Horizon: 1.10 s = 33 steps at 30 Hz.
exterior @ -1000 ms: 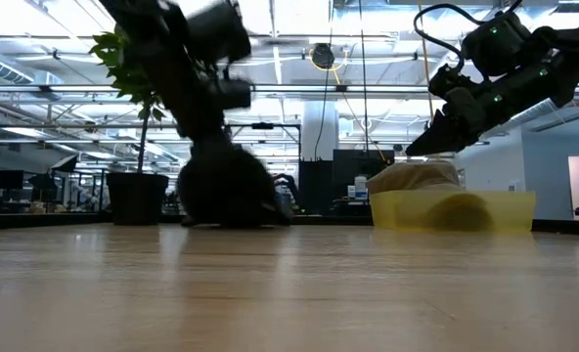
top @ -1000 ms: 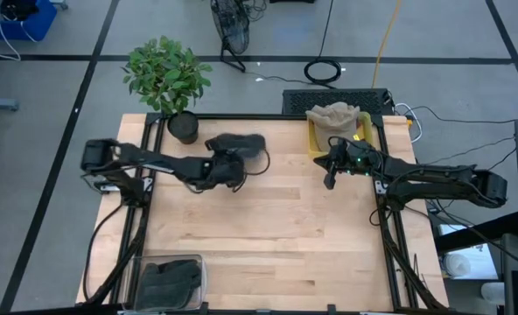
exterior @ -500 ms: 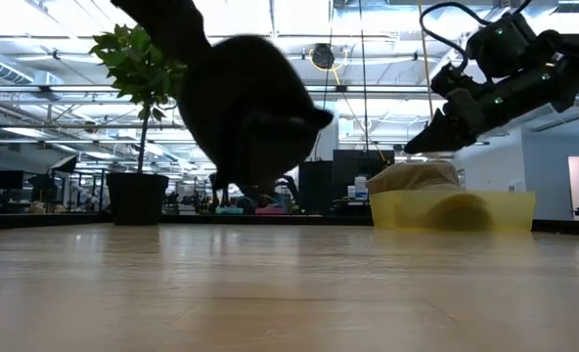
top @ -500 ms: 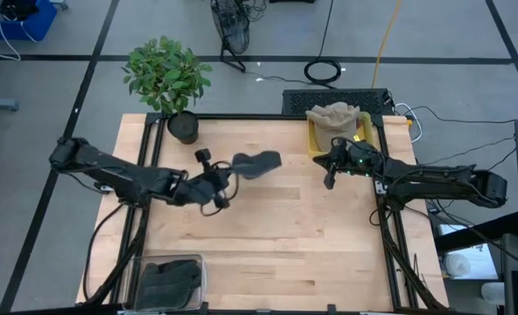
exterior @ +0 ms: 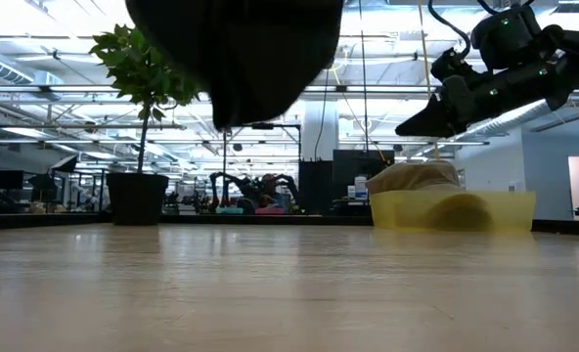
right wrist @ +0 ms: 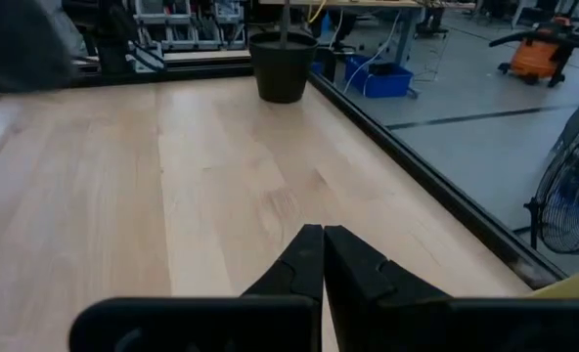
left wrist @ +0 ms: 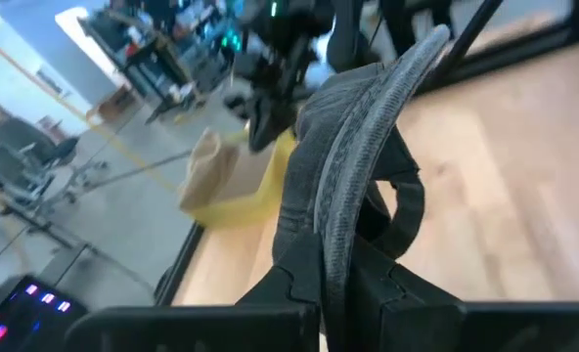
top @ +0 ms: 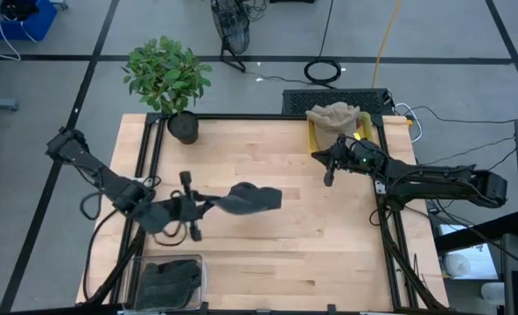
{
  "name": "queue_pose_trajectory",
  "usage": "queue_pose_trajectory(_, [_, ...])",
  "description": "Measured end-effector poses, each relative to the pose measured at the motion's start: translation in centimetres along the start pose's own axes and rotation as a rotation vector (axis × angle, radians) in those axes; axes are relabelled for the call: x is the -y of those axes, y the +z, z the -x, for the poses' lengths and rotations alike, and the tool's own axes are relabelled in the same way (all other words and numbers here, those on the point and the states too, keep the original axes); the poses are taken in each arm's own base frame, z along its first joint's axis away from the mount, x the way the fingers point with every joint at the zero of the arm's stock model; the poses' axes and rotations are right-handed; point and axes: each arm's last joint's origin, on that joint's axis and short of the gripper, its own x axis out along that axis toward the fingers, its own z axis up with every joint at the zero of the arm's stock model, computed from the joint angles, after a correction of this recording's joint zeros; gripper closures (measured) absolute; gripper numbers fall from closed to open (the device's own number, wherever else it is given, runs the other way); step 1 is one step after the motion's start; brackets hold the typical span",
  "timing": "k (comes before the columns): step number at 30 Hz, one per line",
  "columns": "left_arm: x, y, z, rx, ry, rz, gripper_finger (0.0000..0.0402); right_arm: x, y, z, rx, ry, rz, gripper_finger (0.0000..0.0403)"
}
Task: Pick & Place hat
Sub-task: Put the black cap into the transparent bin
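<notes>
The dark hat point(top: 248, 199) hangs above the desk point(top: 268, 254), pinched by the left gripper's point(top: 208, 206) fingers. Nothing lies beneath it. Around: one potted plant point(top: 167, 80), one yellow bin point(top: 317, 142) holding a tan hat point(top: 332, 116), one clear bin point(top: 167, 282). The right gripper point(top: 328, 179) has its fingers pressed together, empty.

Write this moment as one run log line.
left gripper: shut on dark hat, lifted | right gripper: shut, empty, near yellow bin
</notes>
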Motion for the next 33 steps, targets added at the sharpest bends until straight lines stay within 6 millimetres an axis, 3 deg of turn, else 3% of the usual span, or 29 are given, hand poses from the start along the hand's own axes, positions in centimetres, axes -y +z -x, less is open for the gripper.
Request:
queue_pose_trajectory(9, [0.4,3.4,2.6,0.107,-0.037,0.03,0.0387,0.0,0.1,0.0,0.014,-0.001,0.004,0.0403])
queue_pose_trajectory(20, [-0.8,8.2,4.6,-0.185,-0.2,0.103,0.0384,0.0,0.1,0.0,0.014,0.0,-0.011,0.0403])
queue_pose_trajectory(29, [-0.7,9.0,5.9,-0.477,-0.473,0.264,0.0391,0.0,0.1,0.0,0.014,0.0,-0.015,0.0403])
queue_pose_trajectory(33, [-0.6,9.7,7.1,-0.494,-0.582,0.282,0.0383,0.0,0.1,0.0,0.014,0.0,-0.022,0.0403])
